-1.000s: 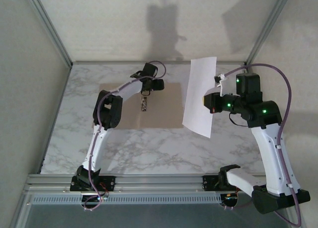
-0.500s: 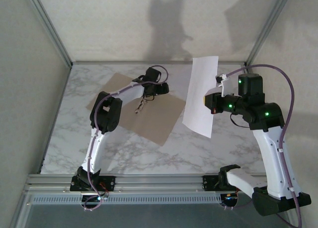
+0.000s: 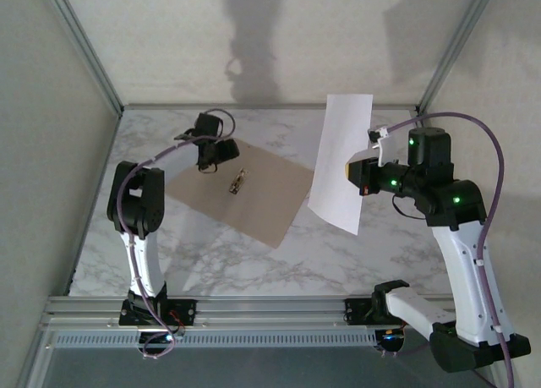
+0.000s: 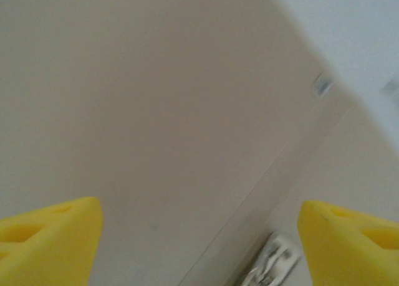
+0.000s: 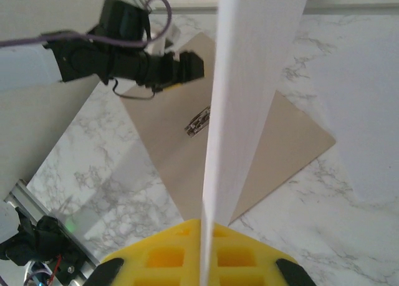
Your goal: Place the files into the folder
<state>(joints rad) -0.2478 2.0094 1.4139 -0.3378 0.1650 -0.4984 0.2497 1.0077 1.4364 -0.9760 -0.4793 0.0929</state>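
Your right fingers (image 3: 358, 175) are clenched on the files (image 3: 342, 164), pinching the long edge at its 3 o'clock side, about halfway along. The paper stands on edge in the air above the 2 o'clock part of the bench (image 3: 338, 253), clear of the folder (image 3: 245, 194). In the right wrist view the files (image 5: 249, 80) run edge-on straight out of the yellow fingers (image 5: 187, 255).

Your left fingers (image 3: 207, 161) are released and wide apart with nothing between them. They hover over the folder's 10 o'clock corner, and the left wrist view shows tan board (image 4: 156, 111) and the metal clip below the fingers (image 4: 43, 233).

The folder lies flat and open toward 10 o'clock of the bench centre, turned askew, with its metal clip (image 3: 237, 183) near the middle.

Expect the paper to be very light and limp. It will probably flop, sail or curl if you swing it fast, and one edge pinch gives you little control of the far corners. The pinch point looks sound, so lower it slowly and lay it down flat. The board is likely stiffer but slides easily on marble, so steady it at a corner, away from the clip.
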